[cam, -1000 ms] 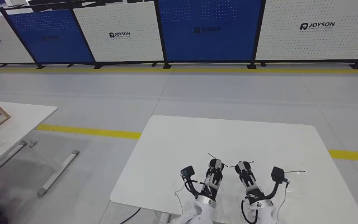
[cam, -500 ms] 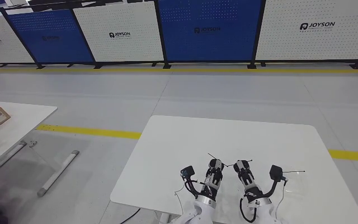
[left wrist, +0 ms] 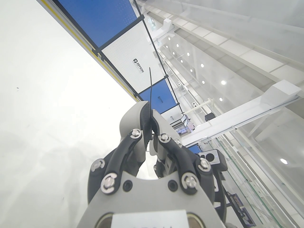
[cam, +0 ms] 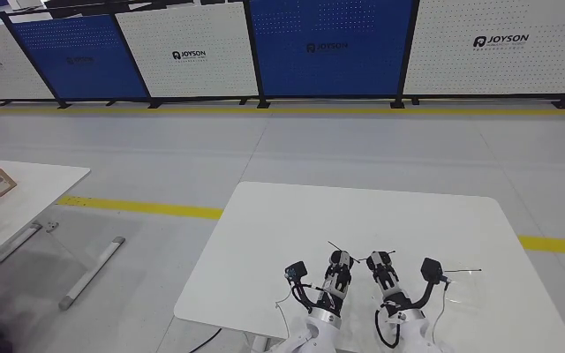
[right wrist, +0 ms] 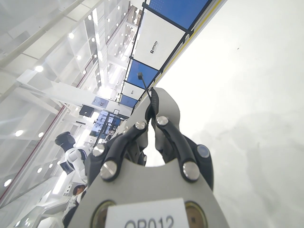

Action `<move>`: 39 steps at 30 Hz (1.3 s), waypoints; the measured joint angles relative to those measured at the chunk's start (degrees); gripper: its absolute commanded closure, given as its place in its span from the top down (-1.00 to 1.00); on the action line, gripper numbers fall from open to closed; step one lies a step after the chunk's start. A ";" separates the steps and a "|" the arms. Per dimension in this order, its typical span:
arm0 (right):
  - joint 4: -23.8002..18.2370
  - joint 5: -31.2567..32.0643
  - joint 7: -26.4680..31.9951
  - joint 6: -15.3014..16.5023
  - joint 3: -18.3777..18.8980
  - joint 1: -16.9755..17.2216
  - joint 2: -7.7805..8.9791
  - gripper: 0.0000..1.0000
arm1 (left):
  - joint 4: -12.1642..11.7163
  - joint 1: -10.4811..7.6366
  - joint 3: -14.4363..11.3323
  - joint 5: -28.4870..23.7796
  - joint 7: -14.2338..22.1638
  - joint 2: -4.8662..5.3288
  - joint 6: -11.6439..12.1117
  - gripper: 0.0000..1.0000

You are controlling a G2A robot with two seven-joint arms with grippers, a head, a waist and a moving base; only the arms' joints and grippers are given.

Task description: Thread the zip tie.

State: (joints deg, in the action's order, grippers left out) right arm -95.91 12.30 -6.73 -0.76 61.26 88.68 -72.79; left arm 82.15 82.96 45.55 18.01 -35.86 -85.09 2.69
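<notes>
The zip tie is thin and black. My left gripper (left wrist: 149, 106) is shut on its pointed tail (left wrist: 150, 84), which sticks out past the fingertips. My right gripper (right wrist: 153, 91) is shut on the other end, and the square head (right wrist: 140, 74) pokes out just beyond the fingers. From above, the left gripper (cam: 340, 258) and the right gripper (cam: 380, 258) stand side by side over the near part of the white table (cam: 353, 212), a small gap apart. The tail (cam: 333, 246) slants away to the far left. The strap runs between the grippers.
A thin black strip (cam: 463, 270) lies on the table to the right of the right arm. A second white table (cam: 35, 185) stands far off to the left. Blue and white panels (cam: 327, 48) line the back across the floor.
The right arm has shifted slightly left, bringing its gripper closer to the left gripper. The left arm has kept still.
</notes>
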 measured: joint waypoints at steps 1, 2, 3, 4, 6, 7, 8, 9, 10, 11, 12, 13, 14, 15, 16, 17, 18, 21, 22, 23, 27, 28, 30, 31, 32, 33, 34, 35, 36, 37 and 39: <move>0.03 0.05 0.00 0.00 0.06 0.05 -0.03 -1.00 | 0.00 0.00 0.00 0.00 0.00 0.00 0.00 -1.00; 0.04 0.10 0.02 0.03 0.17 0.13 -0.07 -1.00 | 0.00 0.00 0.00 0.00 0.00 0.00 0.00 -1.00; 0.03 0.14 0.05 0.06 0.24 0.19 -0.10 -1.00 | 0.00 0.00 0.00 0.00 0.00 0.00 0.00 -1.00; 0.00 0.19 0.08 0.09 0.30 0.26 -0.13 -1.00 | 0.00 0.00 0.00 0.00 0.00 0.00 0.00 -1.00; -0.05 0.25 0.21 0.21 0.43 0.38 -0.20 -1.00 | 0.00 0.00 0.00 0.00 0.00 0.00 0.00 -1.00; -0.10 0.16 0.23 0.50 0.49 0.46 -0.25 -1.00 | 0.00 0.00 0.00 0.00 0.00 0.00 0.00 -1.00; -0.15 -0.07 0.23 0.97 0.55 0.57 -0.28 -1.00 | 0.00 0.00 0.00 0.00 0.00 0.00 0.00 -1.00; -0.18 -0.27 0.23 1.37 0.59 0.65 -0.30 -1.00 | 0.00 0.00 0.00 0.00 0.00 0.00 0.00 -1.00; -0.19 -0.38 0.23 1.57 0.61 0.69 -0.31 -1.00 | 0.00 0.00 0.00 0.00 0.00 0.00 0.00 -1.00; -0.19 -0.39 0.24 1.58 0.62 0.70 -0.31 -1.00 | -0.01 0.01 0.04 0.01 0.02 0.00 -0.07 -1.00; -0.19 -0.39 0.24 1.58 0.61 0.69 -0.31 -1.00 | -0.02 0.03 0.14 0.14 0.01 0.00 -0.35 -1.00; -0.19 -0.38 0.24 1.55 0.61 0.69 -0.31 -1.00 | 0.03 0.12 0.23 0.42 -0.11 -0.03 -0.90 -1.00; -0.19 -0.37 0.24 1.54 0.61 0.69 -0.31 -1.00 | 0.11 0.22 0.25 0.62 -0.35 -0.09 -1.42 -1.00; -0.19 -0.37 0.24 1.53 0.61 0.69 -0.30 -1.00 | 0.19 0.29 0.22 0.94 -0.79 -0.16 -2.00 -1.00; -0.19 -0.37 0.24 1.53 0.61 0.69 -0.30 -1.00 | 0.25 0.36 0.12 1.33 -1.33 -0.25 -2.53 -1.00; -0.19 -0.37 0.24 1.53 0.61 0.69 -0.30 -1.00 | 0.28 0.43 -0.06 1.71 -1.96 -0.39 -3.09 -1.00; -0.18 -0.34 0.24 1.51 0.61 0.68 -0.30 -1.00 | 0.29 0.45 -0.17 1.93 -2.40 -0.49 -3.43 -1.00; 0.09 1.44 -0.15 0.54 0.56 0.58 -0.36 -1.00 | 0.51 0.59 -0.68 2.10 -2.82 -0.79 -3.46 -1.00; 0.22 1.96 -0.28 0.27 0.45 0.52 -0.41 -1.00 | 0.59 0.65 -0.75 1.95 -2.67 -0.83 -3.29 -1.00; 0.44 2.34 -0.31 0.16 0.31 0.43 -0.49 -1.00 | 0.62 0.68 -0.76 1.86 -2.56 -0.84 -3.20 -1.00; 0.83 2.79 0.21 0.76 0.11 0.37 -0.56 -1.00 | 0.61 0.67 -0.75 1.84 -2.55 -0.83 -3.20 -1.00; 0.82 2.79 0.21 0.76 0.11 0.38 -0.56 -1.00 | 0.61 0.67 -0.75 1.85 -2.56 -0.83 -3.20 -1.00; 0.81 2.78 0.20 0.75 0.12 0.38 -0.55 -1.00 | 0.61 0.67 -0.74 1.85 -2.56 -0.83 -3.20 -1.00; 0.81 2.77 0.20 0.75 0.12 0.38 -0.55 -1.00 | 0.61 0.67 -0.75 1.85 -2.56 -0.83 -3.21 -1.00; 0.81 2.72 0.19 0.75 0.14 0.38 -0.56 -1.00 | 0.61 0.67 -0.75 1.86 -2.56 -0.83 -3.21 -1.00; 0.79 2.45 0.15 0.90 0.25 0.41 -0.58 -1.00 | 0.61 0.67 -0.75 1.86 -2.56 -0.83 -3.21 -1.00; 0.78 1.90 0.05 1.23 0.49 0.48 -0.62 -1.00 | 0.61 0.67 -0.75 1.86 -2.56 -0.83 -3.21 -1.00; 0.80 1.32 0.21 1.50 0.65 0.53 -0.66 -1.00 | 0.61 0.67 -0.75 1.86 -2.56 -0.83 -3.21 -1.00; 0.89 0.56 0.76 1.69 0.77 0.50 -0.70 -1.00 | 0.61 0.67 -0.75 1.86 -2.56 -0.83 -3.21 -1.00; 1.11 0.06 1.49 1.68 0.97 0.27 -0.73 -1.00 | 0.61 0.67 -0.75 1.86 -2.56 -0.83 -3.21 -1.00; 1.35 0.02 1.89 1.50 0.98 -0.05 -0.83 -1.00 | 0.61 0.67 -0.75 1.86 -2.56 -0.83 -3.21 -1.00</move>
State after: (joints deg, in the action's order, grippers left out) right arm -94.56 12.32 -4.84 0.74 62.23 88.63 -73.62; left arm 82.76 83.63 44.80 19.87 -38.43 -85.92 -0.51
